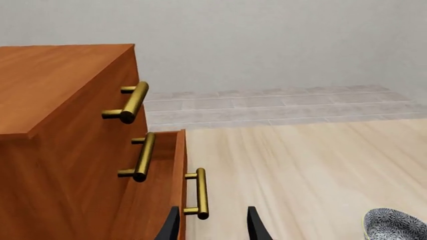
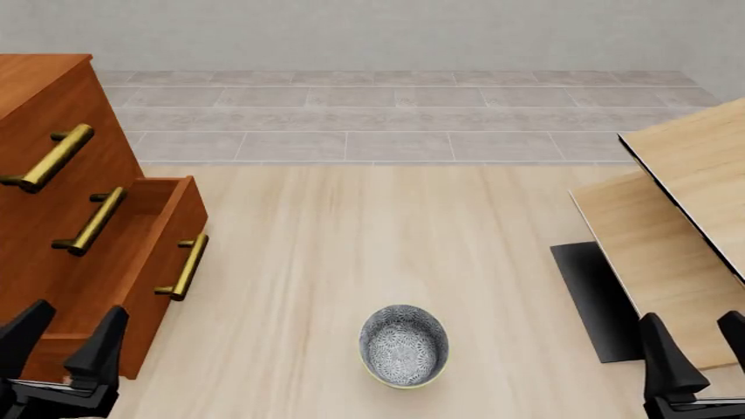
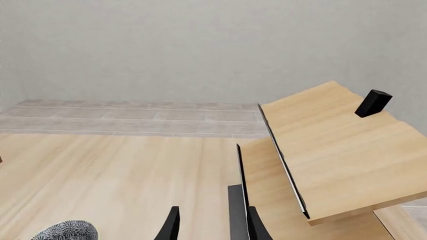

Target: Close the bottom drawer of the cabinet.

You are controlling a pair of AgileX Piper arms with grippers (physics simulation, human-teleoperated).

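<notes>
The reddish-brown cabinet (image 2: 41, 92) stands at the left; in the left wrist view (image 1: 53, 85) it fills the left side. Its bottom drawer (image 2: 146, 323) is pulled out well past the two drawers above it, and its brass bar handle (image 2: 187, 266) faces the table's middle. My left gripper (image 2: 64, 342) is open and empty, just in front of the open drawer's near corner. In the left wrist view the drawer (image 1: 150, 205) and its handle (image 1: 199, 192) lie close ahead of the open left gripper (image 1: 212, 227). My right gripper (image 2: 699, 345) is open and empty at the far right, also seen in its wrist view (image 3: 212, 227).
A patterned grey bowl (image 2: 404, 345) sits on the pale wood table between the arms. Pale slanted wooden furniture (image 2: 686, 201) on a black base (image 2: 594, 297) stands at the right, close to the right gripper. A small black block (image 3: 372, 102) sits on its top panel.
</notes>
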